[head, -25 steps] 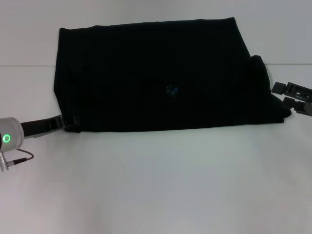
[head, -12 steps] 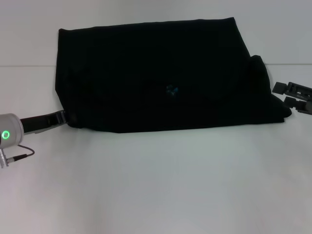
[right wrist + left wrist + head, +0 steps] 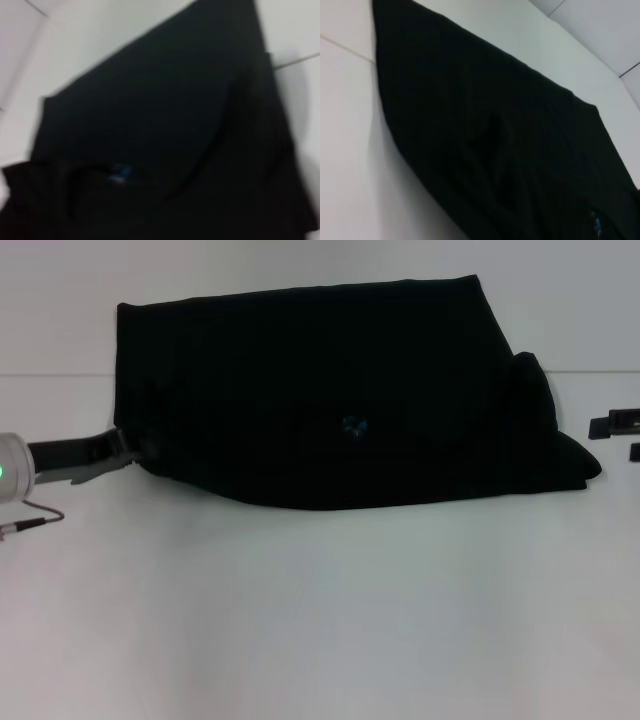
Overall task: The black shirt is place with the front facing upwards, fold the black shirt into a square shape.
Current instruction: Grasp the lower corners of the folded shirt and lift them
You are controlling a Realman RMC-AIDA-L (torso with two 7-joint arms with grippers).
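Note:
The black shirt (image 3: 320, 390) lies folded into a wide band across the far half of the white table (image 3: 320, 620). Its small blue neck label (image 3: 352, 426) shows near the middle; no white letters show. My left gripper (image 3: 128, 450) is at the shirt's near left corner, shut on the cloth, and that corner is drawn up off the table. My right gripper (image 3: 628, 437) is open at the right edge of the head view, apart from the shirt's right end. The shirt fills the left wrist view (image 3: 495, 140) and the right wrist view (image 3: 165, 130).
The table's near half spreads in front of the shirt. A seam line (image 3: 50, 375) runs across the table's far part. A thin cable (image 3: 35, 515) hangs from my left arm.
My left gripper has moved up with the shirt's near left corner, lifting that edge. My right gripper has drawn away to the right, off the shirt's right end.

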